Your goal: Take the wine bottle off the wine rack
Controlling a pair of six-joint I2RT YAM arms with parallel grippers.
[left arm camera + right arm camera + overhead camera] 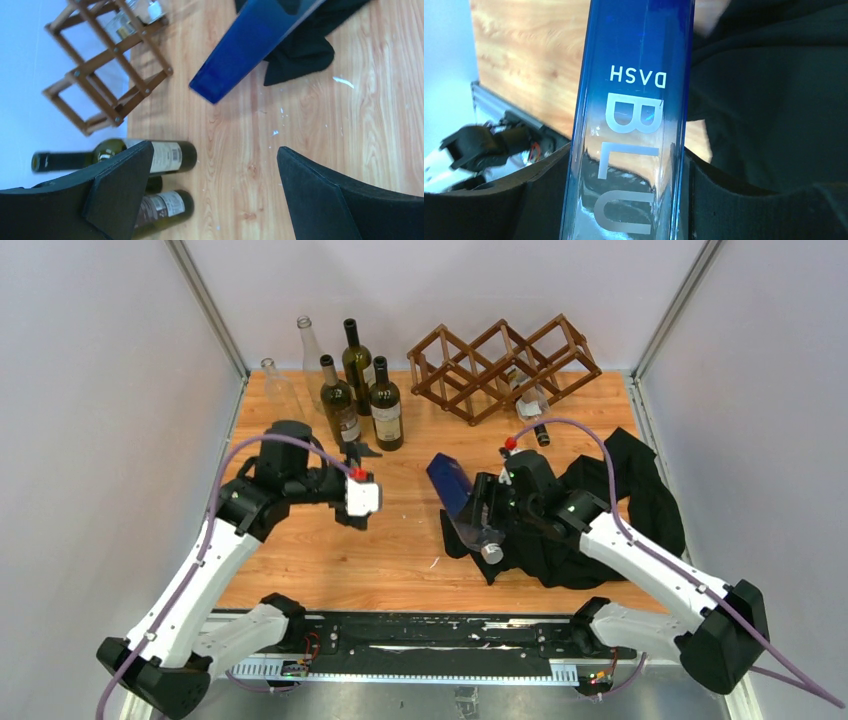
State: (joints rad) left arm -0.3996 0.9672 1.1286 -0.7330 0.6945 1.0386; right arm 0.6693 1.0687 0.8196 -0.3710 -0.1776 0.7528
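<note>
The dark brown lattice wine rack stands at the back of the table; it also shows in the left wrist view. A clear bottle lies in one of its lower right cells, its dark cap pointing forward. My right gripper is shut on a blue glass bottle, held tilted above the table in front of the rack. In the right wrist view the blue bottle fills the gap between the jaws. My left gripper is open and empty, left of the blue bottle.
Three dark green labelled bottles stand at the back left, close to my left gripper, with two clear bottles to the left of them. A black cloth lies crumpled on the right under the right arm. Grey walls close in both sides.
</note>
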